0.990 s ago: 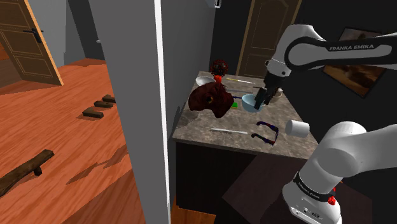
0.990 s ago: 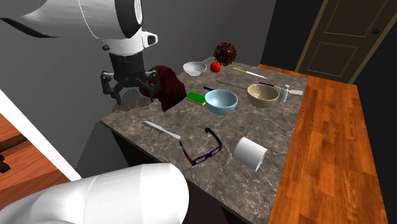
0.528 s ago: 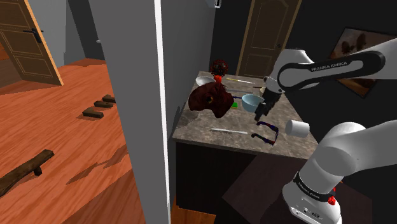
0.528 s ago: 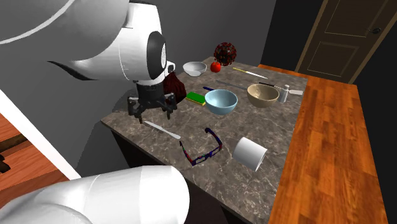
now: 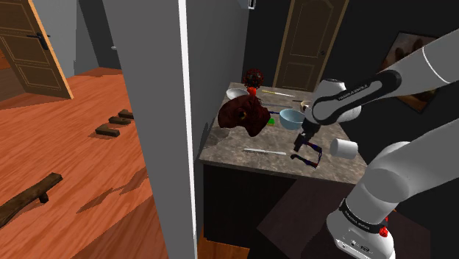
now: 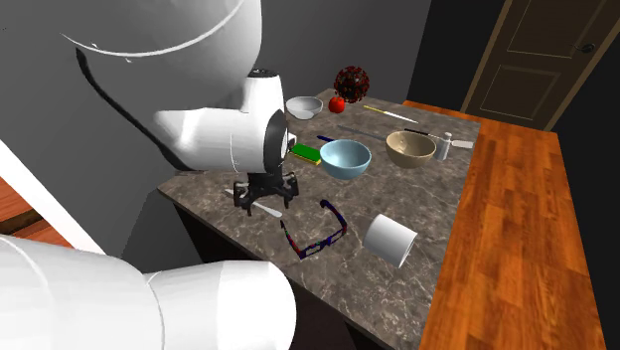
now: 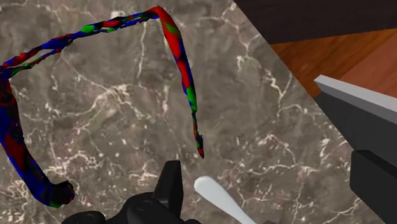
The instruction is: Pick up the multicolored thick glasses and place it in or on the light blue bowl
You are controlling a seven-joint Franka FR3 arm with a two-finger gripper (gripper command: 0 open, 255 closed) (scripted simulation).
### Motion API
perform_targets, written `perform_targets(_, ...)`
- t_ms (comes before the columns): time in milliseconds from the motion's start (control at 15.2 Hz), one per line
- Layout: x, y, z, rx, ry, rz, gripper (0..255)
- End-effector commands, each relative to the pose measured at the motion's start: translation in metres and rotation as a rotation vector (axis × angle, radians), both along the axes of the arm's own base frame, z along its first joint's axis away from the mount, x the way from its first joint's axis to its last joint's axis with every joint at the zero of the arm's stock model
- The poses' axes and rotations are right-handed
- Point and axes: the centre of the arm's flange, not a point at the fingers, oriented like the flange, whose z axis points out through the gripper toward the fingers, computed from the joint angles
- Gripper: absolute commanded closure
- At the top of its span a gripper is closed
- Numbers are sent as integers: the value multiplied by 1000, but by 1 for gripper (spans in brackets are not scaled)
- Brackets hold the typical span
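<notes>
Second exterior view: the all-black two-finger gripper (image 6: pixel 264 203), fingers spread and empty, has been lowered but is still above the brown marbled countertop (image 6: pixel 407 298), nearer the multicoloured thick-framed glasses (image 6: pixel 320 244), which are laid flat before the light blue round bowl (image 6: pixel 345 167).

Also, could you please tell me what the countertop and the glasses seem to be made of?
The countertop looks like polished stone, probably marble: mottled brown-grey with pale veins. The glasses look like plastic, though that's unsure: thick frame blotched red, blue and green.
</notes>
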Motion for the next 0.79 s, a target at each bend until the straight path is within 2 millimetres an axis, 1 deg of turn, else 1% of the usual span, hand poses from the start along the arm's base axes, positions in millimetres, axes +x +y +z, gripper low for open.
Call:
perform_targets(0, -1, -11, -24, -8, 0, 5, 0)
perform_targets(264, -2, -35, -68, -19, 3, 12, 0)
perform_targets(726, 0, -34, -105, -19, 3, 12, 0)
